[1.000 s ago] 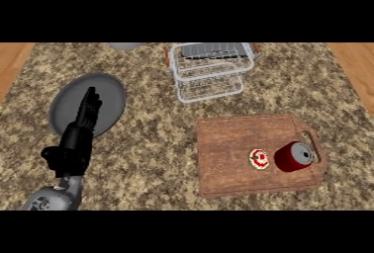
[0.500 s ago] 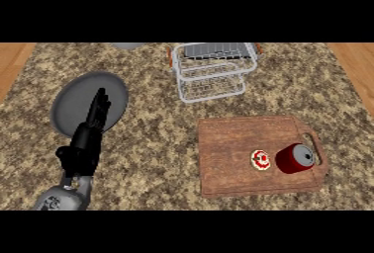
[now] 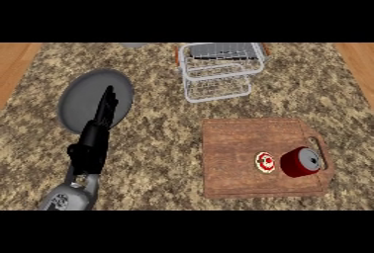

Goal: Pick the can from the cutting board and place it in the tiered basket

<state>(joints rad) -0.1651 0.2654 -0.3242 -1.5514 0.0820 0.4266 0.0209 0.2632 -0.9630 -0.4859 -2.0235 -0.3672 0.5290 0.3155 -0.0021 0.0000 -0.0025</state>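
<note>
Nearest to us, our left hand [image 3: 99, 129] comes in from the lower left on its grey forearm, fingers straight and released, holding nothing, its tips lying over the grey plate [image 3: 76, 101] on the speckled counter [image 3: 161, 148]. Our right hand shows nowhere in the view, so we cannot speak for it.

To the right at about the same depth sits the wooden cutting board [image 3: 241, 148], its handle cut-out at the right edge. The can [image 3: 301, 162] lies on its right part, close to that handle: red-bodied with a grey lid, and seemingly tipped so the lid faces up toward us and to the right, though we cannot be sure whether it stands or lies. Just to its left is a small round item [image 3: 265, 162], red and pale, touching or nearly touching the can; we cannot tell which.

We judge the can to be rigid, smooth-walled and fairly light, apt to roll or slide if nudged off centre. The best hold looks to be across the middle of its red body, fingers and thumb on opposite sides, keeping off the lid rim and clear of the small item.

Farther back, well apart from the board, stands the white wire tiered basket [image 3: 219, 69], still without the can; nothing has been picked yet.
</note>
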